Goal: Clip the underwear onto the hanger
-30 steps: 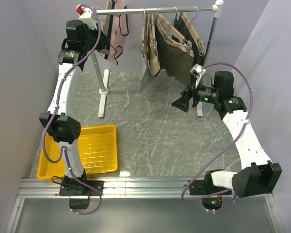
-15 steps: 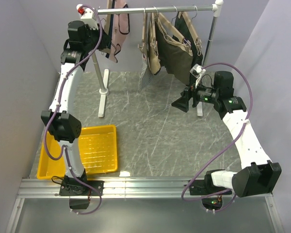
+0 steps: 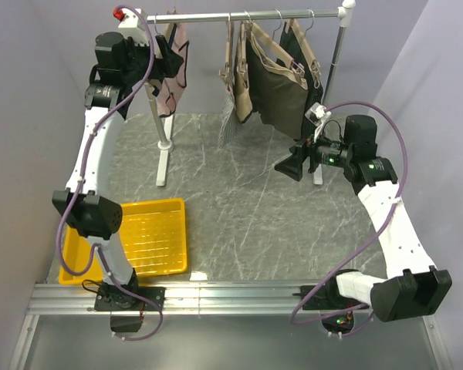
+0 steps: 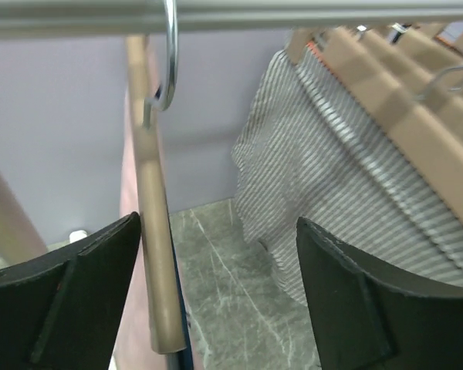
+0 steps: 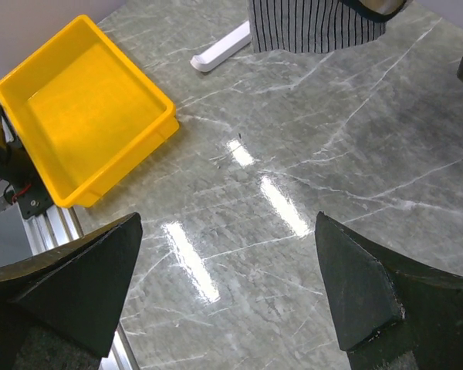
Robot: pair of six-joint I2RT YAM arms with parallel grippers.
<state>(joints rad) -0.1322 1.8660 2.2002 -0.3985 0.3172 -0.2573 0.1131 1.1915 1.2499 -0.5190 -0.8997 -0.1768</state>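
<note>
The pale pink underwear [image 3: 173,81] hangs from the tan hanger [image 4: 151,231], whose silver hook [image 4: 170,54] sits over the rail at its left end. In the left wrist view the pink cloth [image 4: 128,185] shows behind the bar. My left gripper [image 3: 159,65] is up by the rail and open; the hanger bar stands just inside its left finger [image 4: 77,301], not pinched. The clips are out of view. My right gripper [image 3: 290,164] hovers open over the floor at mid right, nothing between its fingers [image 5: 69,277].
The rail [image 3: 255,14] also carries tan hangers with dark olive garments [image 3: 276,81] and a grey striped garment [image 4: 332,177]. The rack's left post and foot [image 3: 163,154] stand under my left arm. A yellow tray [image 3: 166,208] lies front left.
My left gripper has opened and let go of the hanger, but is still up by the rail. The underwear now hangs freely from the rail. The right arm has barely moved.
</note>
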